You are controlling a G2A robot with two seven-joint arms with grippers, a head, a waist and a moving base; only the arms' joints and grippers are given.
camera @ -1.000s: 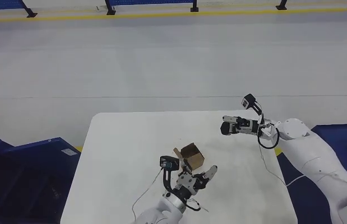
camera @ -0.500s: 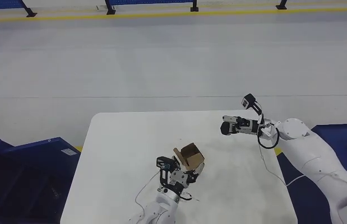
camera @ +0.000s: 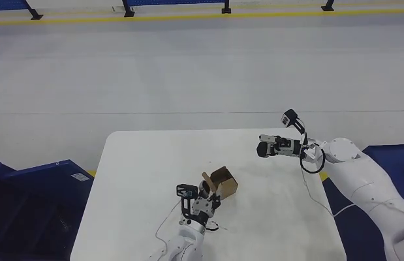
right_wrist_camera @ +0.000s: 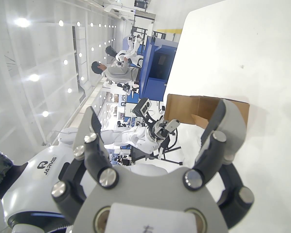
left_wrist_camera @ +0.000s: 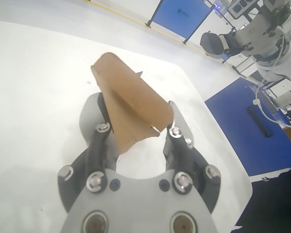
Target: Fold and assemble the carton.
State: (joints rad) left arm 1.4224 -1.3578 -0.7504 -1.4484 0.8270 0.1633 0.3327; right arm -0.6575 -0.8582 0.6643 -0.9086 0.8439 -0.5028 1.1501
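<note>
Swinging in from the carton's right side, the left gripper has come to its near left corner, while the right arm has kept its place. Its fingers are closing around a flap of the brown carton – the open box sits on the white table, towards the front edge. Over the table's far right part, well apart from the carton, the right gripper hangs with fingers spread wide.
</note>
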